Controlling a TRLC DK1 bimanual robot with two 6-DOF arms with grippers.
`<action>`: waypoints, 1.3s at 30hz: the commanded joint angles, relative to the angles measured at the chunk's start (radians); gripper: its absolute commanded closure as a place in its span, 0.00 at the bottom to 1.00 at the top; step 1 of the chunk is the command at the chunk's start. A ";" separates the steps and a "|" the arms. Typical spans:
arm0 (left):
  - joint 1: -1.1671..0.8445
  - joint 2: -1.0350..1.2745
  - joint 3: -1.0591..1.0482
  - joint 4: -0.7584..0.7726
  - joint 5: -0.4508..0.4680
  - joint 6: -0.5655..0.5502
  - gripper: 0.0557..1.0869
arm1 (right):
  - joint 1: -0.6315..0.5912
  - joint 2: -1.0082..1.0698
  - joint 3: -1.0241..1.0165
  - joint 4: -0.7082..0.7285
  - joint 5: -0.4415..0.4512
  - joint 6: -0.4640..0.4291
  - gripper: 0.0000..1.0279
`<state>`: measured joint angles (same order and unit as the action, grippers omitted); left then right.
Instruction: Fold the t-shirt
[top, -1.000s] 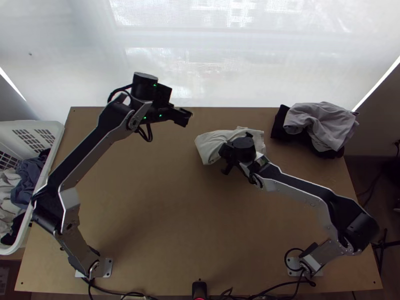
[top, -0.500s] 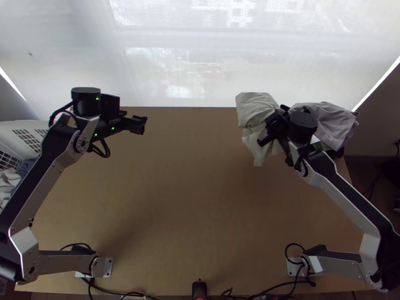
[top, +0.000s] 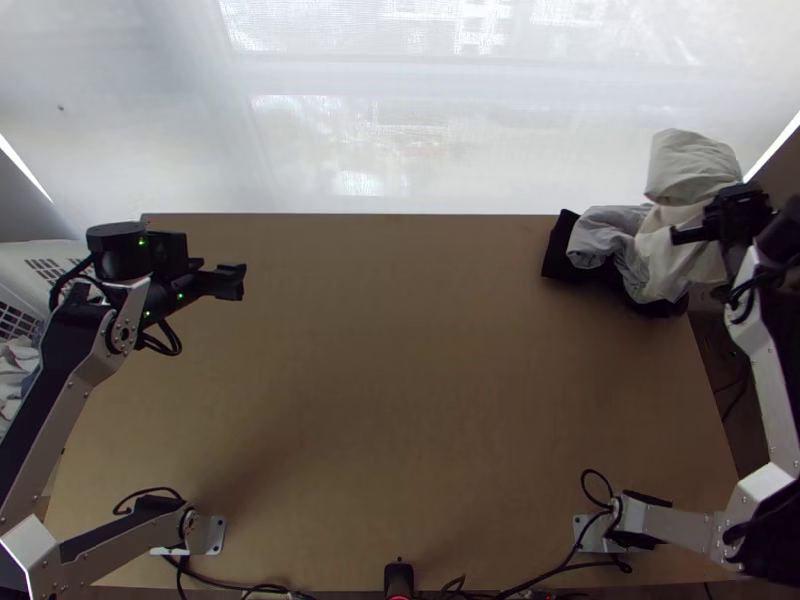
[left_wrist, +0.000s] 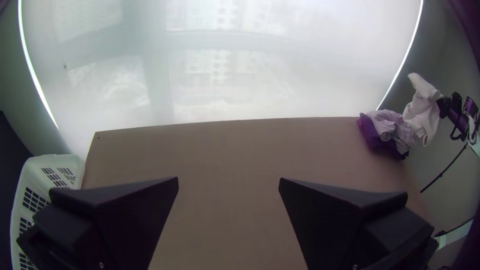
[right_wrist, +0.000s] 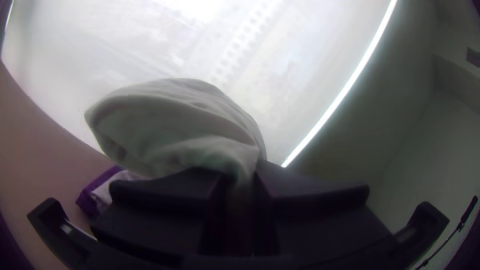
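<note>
"Which hand has the t-shirt (top: 690, 168)?"

"The right hand (right_wrist: 254, 175), fingers pinching it, out past the far right corner of the worktop (top: 400, 350). Nearly all of the cloth lies to the inner side of that hand, toward the middle, with one lump toward the window and a tail hanging the near way."

"So its length runs from the window side toward us?"

"Roughly, beside the hand. I can't tell if it's folded or only bunched."

"And the left hand (top: 230, 282)?"

"Spread wide, nothing in it, well apart on the other side. The right one is nearer by far."

"Where would the shirt go, then?"

"My guess is onto the grey cloth (top: 603, 238) and the black cloth (top: 562, 250). The tail is over the grey, touching or not I can't say. The hand would need to come inward, or the lump may slide off the edge."
</note>
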<state>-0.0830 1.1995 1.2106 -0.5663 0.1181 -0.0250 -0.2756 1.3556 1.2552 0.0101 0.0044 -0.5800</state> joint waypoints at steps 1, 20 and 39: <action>0.066 -0.052 -0.102 0.005 -0.001 0.033 0.05 | -0.310 0.191 0.214 -0.001 -0.153 0.072 0.97; 0.166 -0.060 -0.154 0.008 -0.023 0.068 0.05 | -0.068 0.479 0.208 0.037 -0.129 0.304 0.97; 0.195 -0.064 -0.174 0.016 -0.023 0.099 0.05 | 0.104 0.370 -0.082 0.096 -0.087 0.345 0.97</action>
<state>0.1165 1.1347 1.0412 -0.5587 0.0948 0.0689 -0.1936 1.7218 1.2804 0.0853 -0.0925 -0.2096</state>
